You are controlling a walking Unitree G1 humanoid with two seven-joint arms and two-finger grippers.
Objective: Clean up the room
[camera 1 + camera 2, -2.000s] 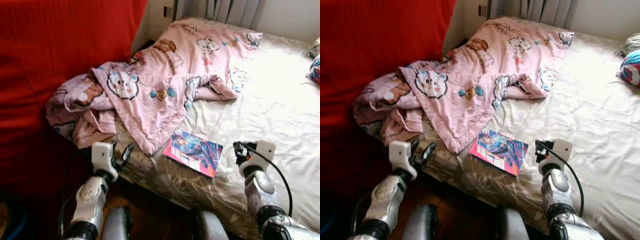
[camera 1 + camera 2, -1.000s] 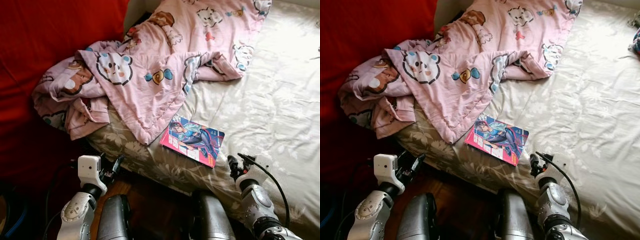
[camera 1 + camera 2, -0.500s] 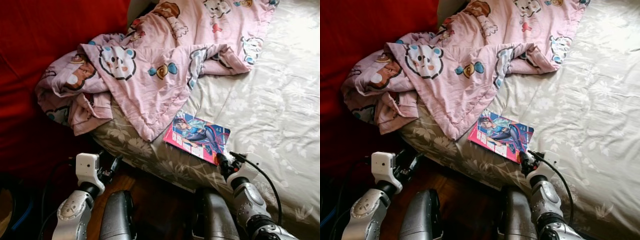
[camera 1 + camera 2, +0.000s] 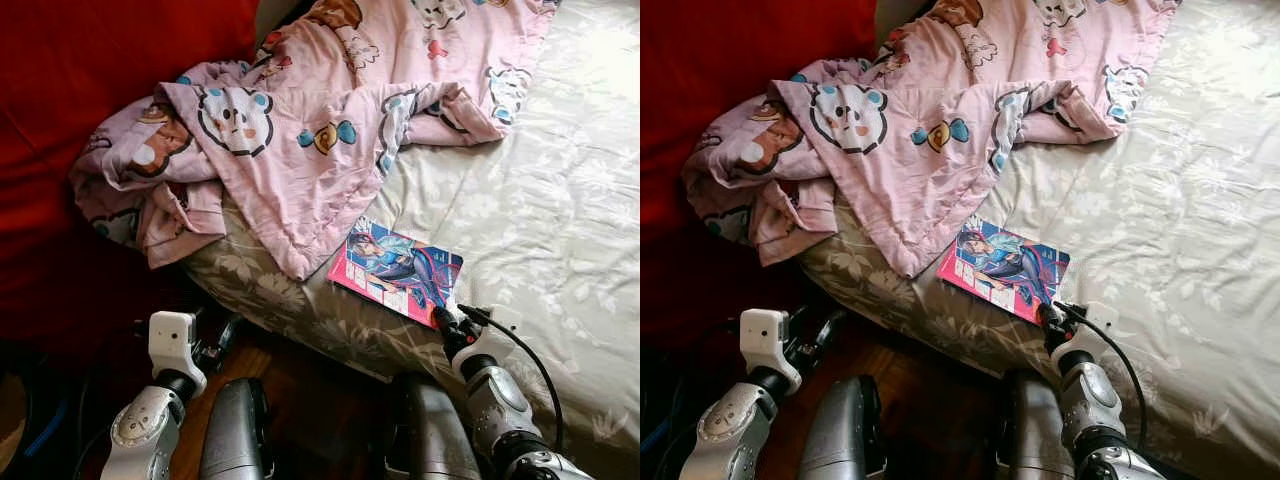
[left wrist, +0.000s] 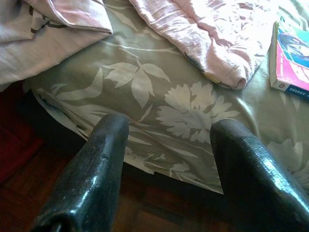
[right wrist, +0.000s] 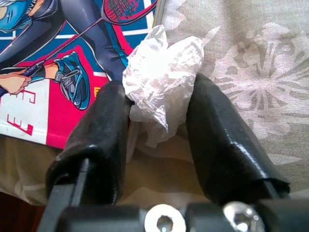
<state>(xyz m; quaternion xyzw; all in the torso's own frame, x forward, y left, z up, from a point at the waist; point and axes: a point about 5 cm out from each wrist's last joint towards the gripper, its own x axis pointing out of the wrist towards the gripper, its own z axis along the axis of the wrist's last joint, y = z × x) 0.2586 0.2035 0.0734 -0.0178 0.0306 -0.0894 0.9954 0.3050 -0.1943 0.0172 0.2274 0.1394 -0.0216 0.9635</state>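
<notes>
The bed (image 4: 560, 190) is seen under a floral sheet, with a pink blanket (image 4: 300, 130) left crumpled across its near corner and spilling over the edge. A comic book (image 4: 398, 270) is lying flat by the bed's edge. The left tool (image 5: 164, 159) is held spread and empty, low beside the bed. A crumpled white tissue (image 6: 161, 79) is pinched between the fingers of the right tool (image 6: 159, 125), just at the comic's corner. Little is judged done: tissue, book and blanket are all left to clear.

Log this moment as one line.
right claw: shut on tissue, at book corner | left claw: open, idle by bed edge
</notes>
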